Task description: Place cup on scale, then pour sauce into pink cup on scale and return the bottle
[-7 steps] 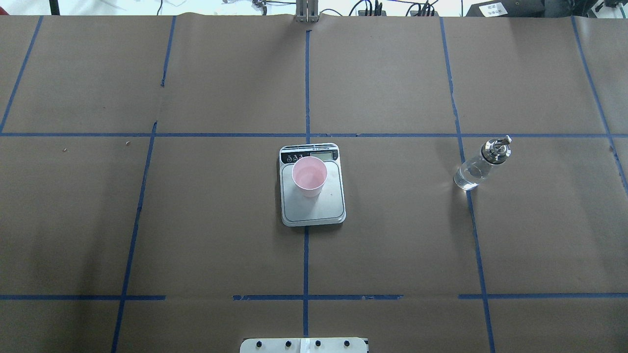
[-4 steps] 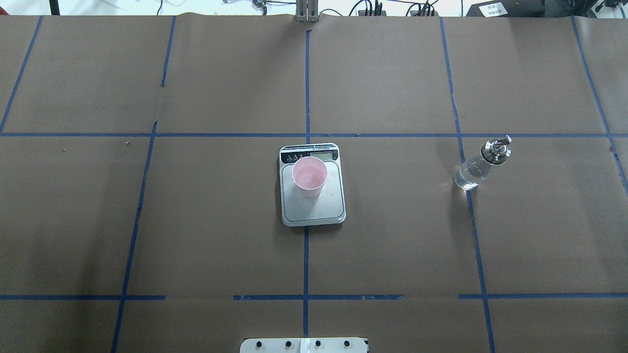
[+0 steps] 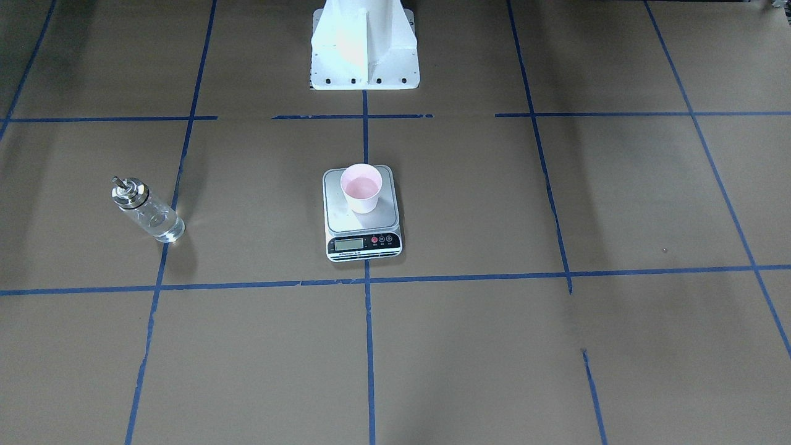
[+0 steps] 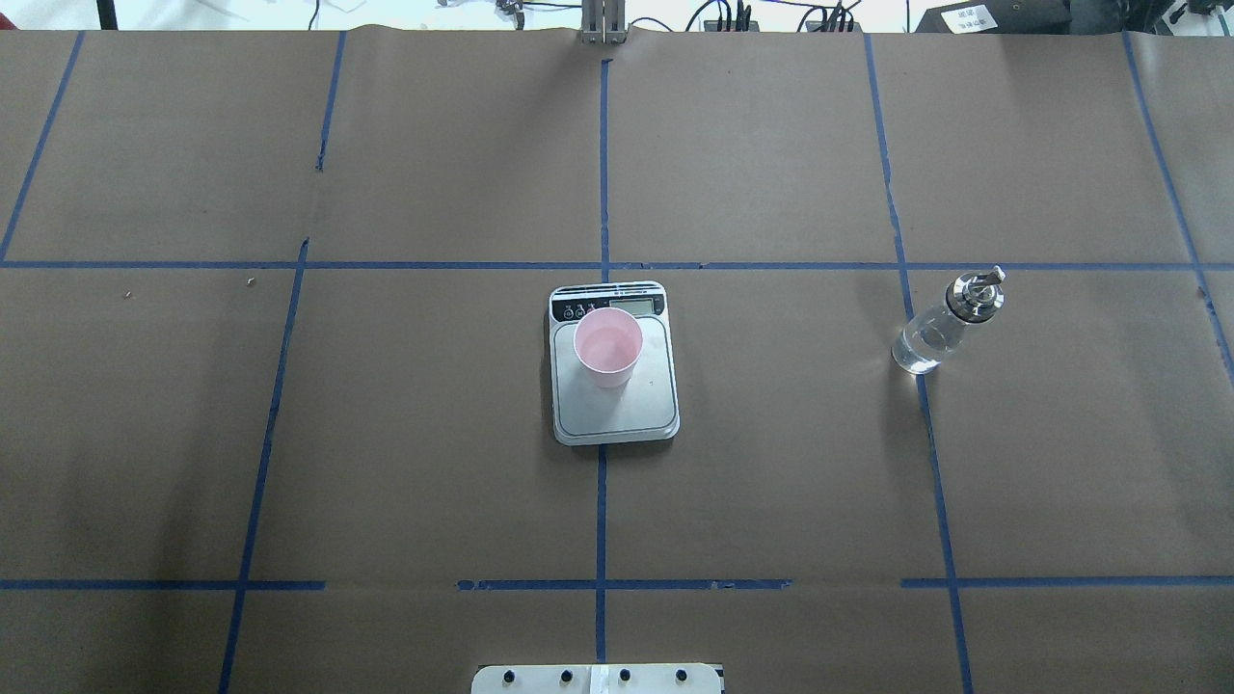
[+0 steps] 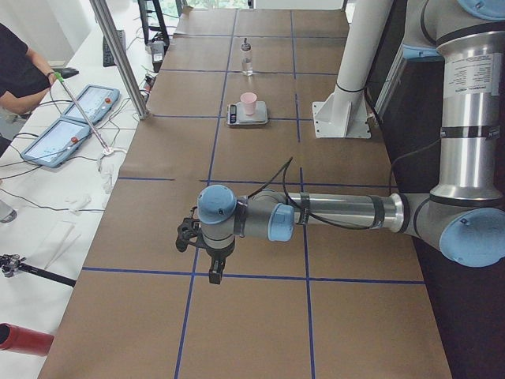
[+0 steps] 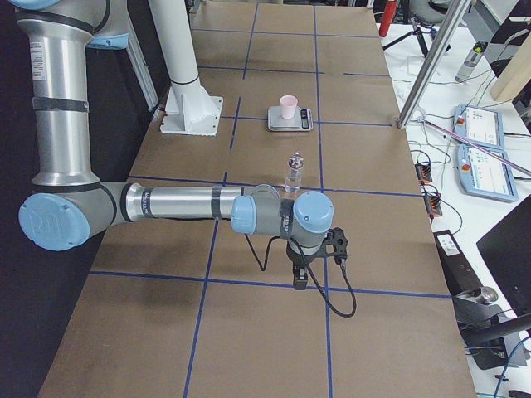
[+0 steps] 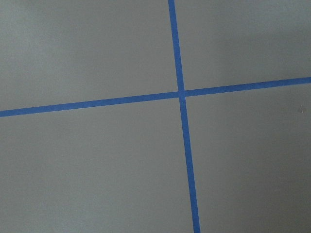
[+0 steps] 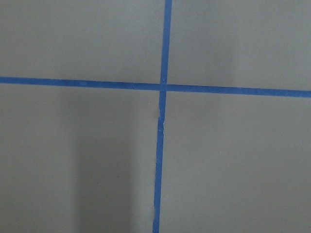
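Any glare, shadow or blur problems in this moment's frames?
Front-facing: the white metal robot pedestal is blown out. Overhead: sharp, with a bright glint at the foot of the clear silver-capped glass bottle. Right wrist: a faint vertical shadow band lies left of the blue tape cross.

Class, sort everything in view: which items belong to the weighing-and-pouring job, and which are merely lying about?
Job in hand: cup, scale, bottle, sauce.
Lying about: blue tablets, red tube.
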Tool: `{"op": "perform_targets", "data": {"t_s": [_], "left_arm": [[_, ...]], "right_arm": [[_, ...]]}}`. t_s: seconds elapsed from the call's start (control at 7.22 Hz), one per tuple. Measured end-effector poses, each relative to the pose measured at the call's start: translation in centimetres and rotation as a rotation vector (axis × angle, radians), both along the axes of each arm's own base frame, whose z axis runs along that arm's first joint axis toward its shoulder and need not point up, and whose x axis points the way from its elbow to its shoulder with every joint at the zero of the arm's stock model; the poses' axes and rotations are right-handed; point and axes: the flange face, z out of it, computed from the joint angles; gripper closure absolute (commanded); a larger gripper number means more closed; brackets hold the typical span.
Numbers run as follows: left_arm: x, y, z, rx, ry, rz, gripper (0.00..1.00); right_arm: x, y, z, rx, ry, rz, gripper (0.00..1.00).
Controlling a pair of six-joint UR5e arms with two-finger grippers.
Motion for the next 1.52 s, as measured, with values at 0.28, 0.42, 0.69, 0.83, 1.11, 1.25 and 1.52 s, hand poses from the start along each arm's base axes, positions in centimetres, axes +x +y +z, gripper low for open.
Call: {"op": "perform_targets", "data": {"t_s": [0.28, 0.42, 0.69, 0.83, 1.11, 1.25, 1.52], "left_arm": [[0.00, -0.06, -0.12, 0.002, 0.000, 0.000, 0.00], [0.00, -0.11, -0.20, 0.004, 0.000, 0.000, 0.00], [0.00, -0.19, -0.27, 0.004, 0.000, -0.001, 0.00], [0.00, -0.20, -0.29, 0.004, 0.000, -0.001, 0.00], [-0.01, -0.26, -0.33, 0.005, -0.001, -0.001, 0.00], [-0.01, -0.27, -0.34, 0.005, -0.001, -0.001, 0.00], [0.00, -0.28, -0.36, 0.005, 0.000, -0.001, 0.00]], "right_arm": [[0.00, -0.02, -0.02, -0.041, 0.001, 0.041, 0.00], [0.00, -0.02, 0.04, -0.041, 0.001, 0.045, 0.00], [0.01, -0.03, 0.40, -0.010, 0.001, 0.048, 0.00], [0.01, -0.08, 0.44, 0.000, 0.001, 0.049, 0.00], [-0.01, -0.17, 0.12, 0.012, -0.001, 0.049, 0.00], [0.00, -0.26, -0.07, 0.017, -0.001, 0.050, 0.00], [0.00, -0.36, -0.21, 0.019, -0.001, 0.050, 0.00]]}}
